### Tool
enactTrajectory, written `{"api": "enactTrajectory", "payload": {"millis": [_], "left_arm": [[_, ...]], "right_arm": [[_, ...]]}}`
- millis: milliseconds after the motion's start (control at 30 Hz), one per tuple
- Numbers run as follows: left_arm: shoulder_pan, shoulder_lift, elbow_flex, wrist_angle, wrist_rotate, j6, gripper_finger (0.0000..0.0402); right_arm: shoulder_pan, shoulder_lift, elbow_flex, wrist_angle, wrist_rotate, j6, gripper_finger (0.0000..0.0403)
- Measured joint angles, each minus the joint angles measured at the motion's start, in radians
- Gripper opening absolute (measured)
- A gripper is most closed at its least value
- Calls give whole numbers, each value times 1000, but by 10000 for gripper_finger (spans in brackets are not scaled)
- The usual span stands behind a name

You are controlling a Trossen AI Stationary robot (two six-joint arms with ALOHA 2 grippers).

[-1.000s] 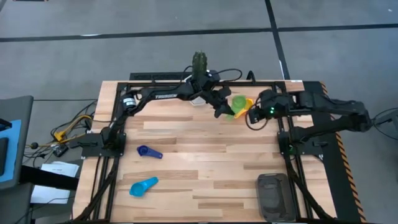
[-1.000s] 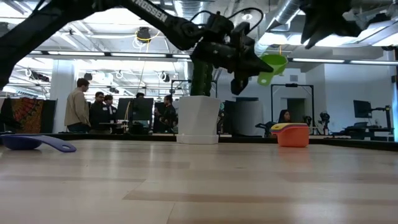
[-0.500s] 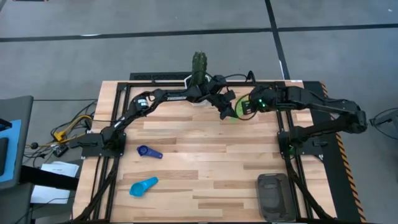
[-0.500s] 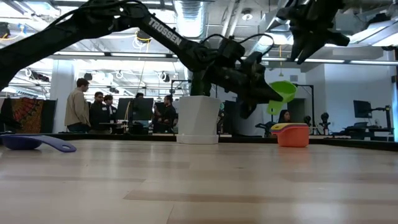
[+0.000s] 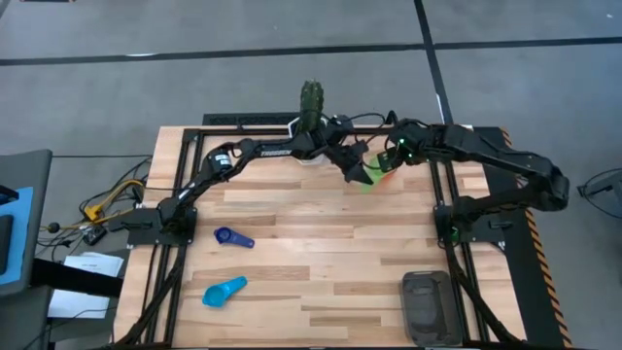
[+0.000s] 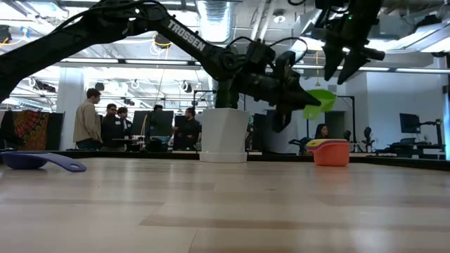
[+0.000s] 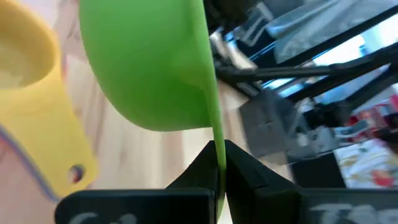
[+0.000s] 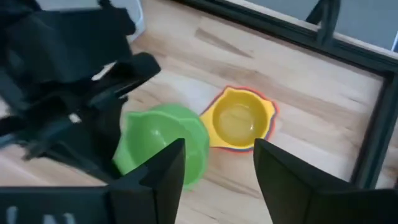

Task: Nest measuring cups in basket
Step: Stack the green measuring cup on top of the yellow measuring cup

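holding green cup [image 7: 149, 62] | left pincer [image 7: 219, 163] clamped on handle | right pincer [image 8: 214, 165] apart above it

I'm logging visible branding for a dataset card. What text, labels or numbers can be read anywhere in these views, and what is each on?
"TROSSEN": white letters along the left arm, readable in the low view.
White lettering on the same arm in the high view: too small to read.
Pale marks at the bottom edge of both wrist views: cut off, unreadable.
Green measuring cup, yellow measuring cup: no readable marking.
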Motion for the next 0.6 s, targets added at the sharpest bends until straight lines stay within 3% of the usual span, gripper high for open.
{"api": "enactTrajectory", "payload": {"millis": [233,400,600], "left_arm": [[14,0,0,169,27,-157,0],[17,0,-1,200,53,-190,0],[16,0,-1,199,66,-207,0]], "right_arm": [[-35,-1,-4,14,-68,-30,197],[-74,0,-62,54,-133,-33,177],[-87,0,-81,111,-132,-34,121]]}}
